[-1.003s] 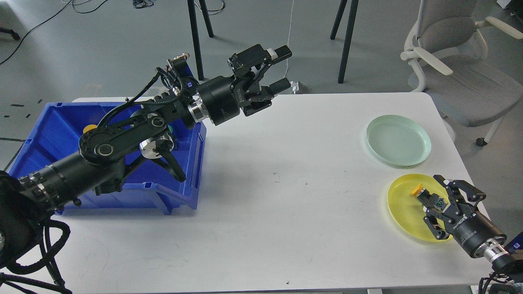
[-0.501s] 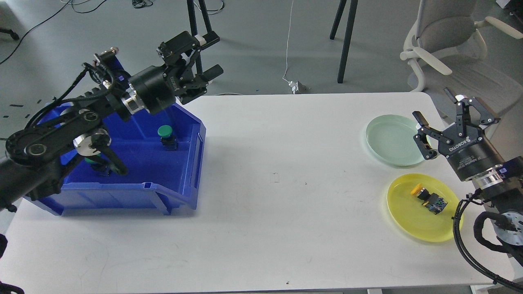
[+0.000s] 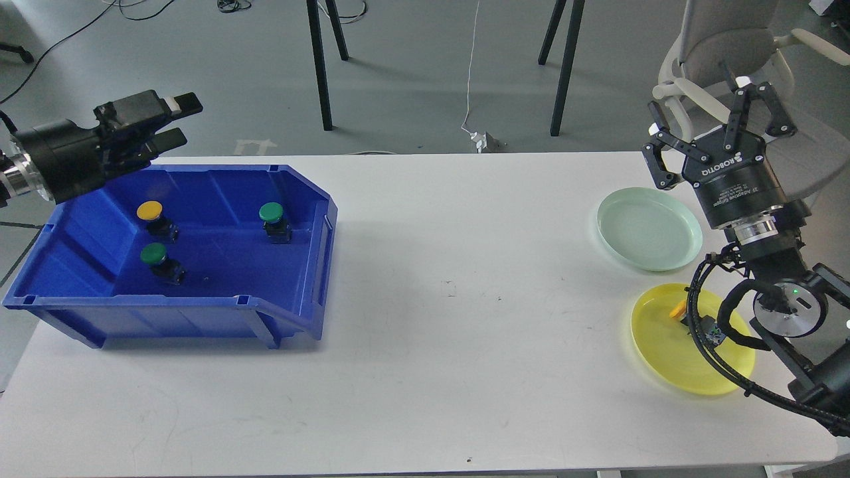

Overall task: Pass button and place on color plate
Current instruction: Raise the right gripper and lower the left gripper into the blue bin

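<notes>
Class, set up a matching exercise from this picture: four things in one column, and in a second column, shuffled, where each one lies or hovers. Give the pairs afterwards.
Things
1. yellow-capped push button
2. pale green round plate
3. two green-capped push buttons
4. right gripper

Places
A. inside the blue plastic bin
B. on the white table, holding nothing
C. on the yellow round plate
D. raised above the table's far right corner

Pairs: 1-C, 2-B, 3-A, 4-D
</notes>
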`<state>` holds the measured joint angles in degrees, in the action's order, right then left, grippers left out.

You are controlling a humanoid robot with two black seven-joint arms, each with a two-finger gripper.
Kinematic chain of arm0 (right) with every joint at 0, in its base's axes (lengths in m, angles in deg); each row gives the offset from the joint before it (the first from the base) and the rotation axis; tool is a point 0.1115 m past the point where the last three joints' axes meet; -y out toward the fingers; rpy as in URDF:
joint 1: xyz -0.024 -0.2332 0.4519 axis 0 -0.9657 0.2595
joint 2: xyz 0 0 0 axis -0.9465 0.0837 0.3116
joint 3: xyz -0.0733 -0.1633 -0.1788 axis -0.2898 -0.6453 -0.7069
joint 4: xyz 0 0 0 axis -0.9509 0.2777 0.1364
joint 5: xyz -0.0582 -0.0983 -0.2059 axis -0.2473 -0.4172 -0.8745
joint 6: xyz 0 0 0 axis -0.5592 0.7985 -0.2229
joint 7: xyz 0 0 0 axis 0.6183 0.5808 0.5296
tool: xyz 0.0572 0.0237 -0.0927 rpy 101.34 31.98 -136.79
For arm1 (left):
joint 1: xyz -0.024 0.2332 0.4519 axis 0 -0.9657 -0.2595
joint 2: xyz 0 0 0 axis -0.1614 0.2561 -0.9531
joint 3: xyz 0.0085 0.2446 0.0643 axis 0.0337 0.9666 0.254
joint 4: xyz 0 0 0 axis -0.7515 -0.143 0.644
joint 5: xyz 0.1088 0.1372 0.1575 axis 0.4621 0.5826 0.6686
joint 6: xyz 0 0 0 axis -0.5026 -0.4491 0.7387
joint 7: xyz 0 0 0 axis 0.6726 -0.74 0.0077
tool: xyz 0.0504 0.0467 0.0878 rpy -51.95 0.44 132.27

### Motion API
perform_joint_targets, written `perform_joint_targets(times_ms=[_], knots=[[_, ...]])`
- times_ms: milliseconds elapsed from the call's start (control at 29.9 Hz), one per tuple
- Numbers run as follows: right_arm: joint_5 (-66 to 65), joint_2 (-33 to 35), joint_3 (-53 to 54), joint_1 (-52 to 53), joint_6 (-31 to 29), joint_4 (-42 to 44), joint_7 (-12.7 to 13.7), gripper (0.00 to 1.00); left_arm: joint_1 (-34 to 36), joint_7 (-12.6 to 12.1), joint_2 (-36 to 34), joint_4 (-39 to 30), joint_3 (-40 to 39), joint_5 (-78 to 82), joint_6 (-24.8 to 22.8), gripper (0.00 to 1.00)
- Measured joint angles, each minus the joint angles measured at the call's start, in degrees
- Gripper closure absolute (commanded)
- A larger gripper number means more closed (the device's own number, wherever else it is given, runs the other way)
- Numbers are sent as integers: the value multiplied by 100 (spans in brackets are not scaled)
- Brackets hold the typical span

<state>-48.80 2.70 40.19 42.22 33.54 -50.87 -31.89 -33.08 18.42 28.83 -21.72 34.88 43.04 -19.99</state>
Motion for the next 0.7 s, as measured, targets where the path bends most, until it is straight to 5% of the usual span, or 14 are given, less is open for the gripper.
perform_joint_targets(times_ms=[267,501,702], knots=[[1,27,12,-175,-57,-9,0,16,-50,0,41,281,59,2129,-59,3],[1,29,14,-296,-68,-25,0,15,-50,0,698,1495,468,2731,-21,3],[1,16,3,-300,-69,-31,0,15,-50,1,904,1804,570,2785,19,3]])
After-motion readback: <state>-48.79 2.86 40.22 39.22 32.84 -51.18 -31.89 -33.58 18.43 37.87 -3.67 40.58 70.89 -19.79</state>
